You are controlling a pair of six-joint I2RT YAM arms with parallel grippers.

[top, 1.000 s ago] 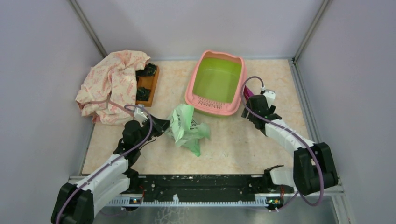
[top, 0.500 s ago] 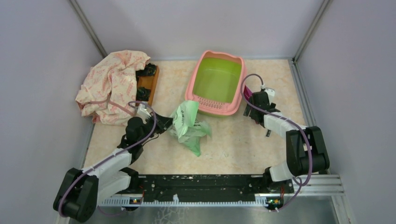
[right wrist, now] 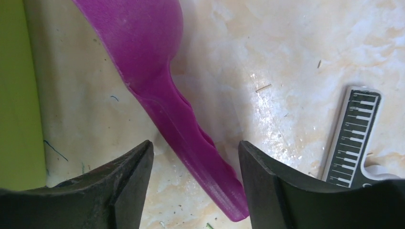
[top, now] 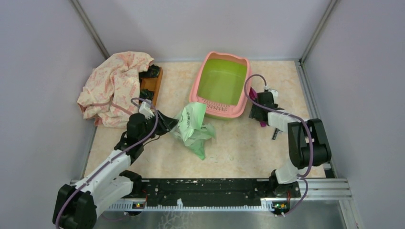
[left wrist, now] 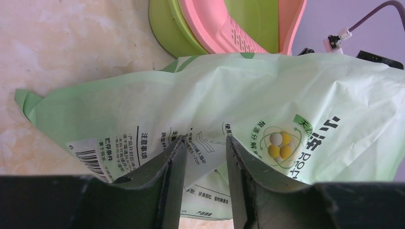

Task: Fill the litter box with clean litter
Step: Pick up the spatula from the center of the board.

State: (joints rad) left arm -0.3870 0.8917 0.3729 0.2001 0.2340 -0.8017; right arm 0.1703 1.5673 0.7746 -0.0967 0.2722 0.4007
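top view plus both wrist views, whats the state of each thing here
litter box: upright, empty
bag: lying crumpled on the table, whether sealed cannot be told
left end effector: open, at the bag
right end effector: open, straddling the scoop handle
scoop: lying flat on the table, not gripped
cloth: crumpled in a heap

- The crumpled light green plastic bag (top: 193, 129) sits just in front of the pink-rimmed green plastic litter box (top: 222, 81).
- Bare beige tabletop (top: 248, 143) lies right of the bag.
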